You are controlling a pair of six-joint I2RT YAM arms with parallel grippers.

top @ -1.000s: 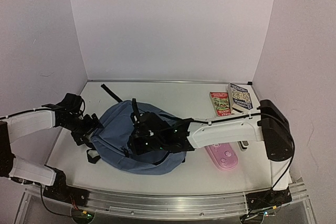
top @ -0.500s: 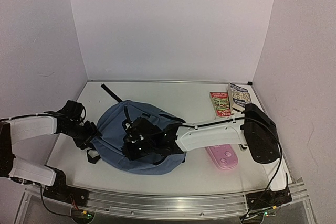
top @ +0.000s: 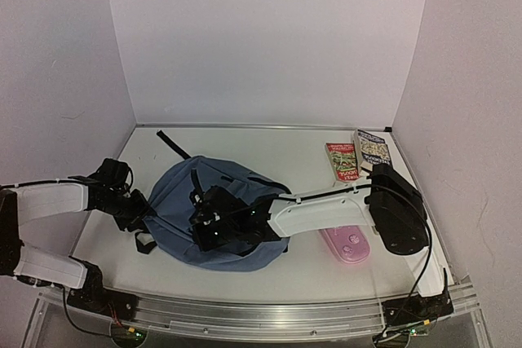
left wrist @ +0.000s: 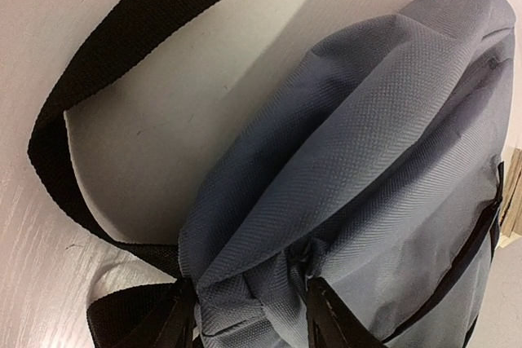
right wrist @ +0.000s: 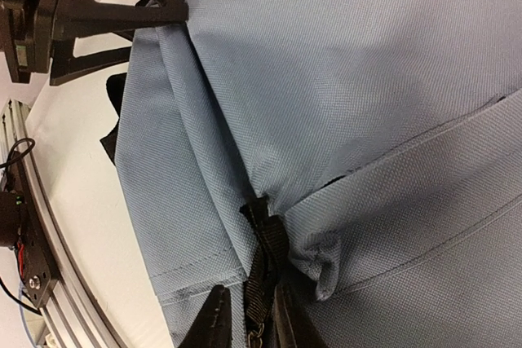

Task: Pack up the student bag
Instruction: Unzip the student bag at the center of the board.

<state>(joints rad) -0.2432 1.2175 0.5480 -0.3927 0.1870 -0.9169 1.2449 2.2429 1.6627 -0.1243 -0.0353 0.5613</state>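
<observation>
Top external view: on the smooth white worktop (top: 269, 146), the soft slate-blue woven student bag (top: 175, 193) lies slumped left of centre. Left tool (left wrist: 249, 306) is clamped on a bunched fold of its cloth; right tool (right wrist: 249, 313) pinches the black webbing zip pull (right wrist: 263, 242). Slack cloth could slip free, or the zip snag a pucker.

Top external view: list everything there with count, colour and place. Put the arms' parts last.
student bag: one, slate blue with black straps, left-centre of the table
pencil case: one, pink, right of the bag
red book: one, red, far right of the table
second book: one, dark blue and pale, just right of the red book
table: one, white
left gripper: one, black, clamped on the bag's fabric
right gripper: one, black, closed on the bag's black pull tab
</observation>
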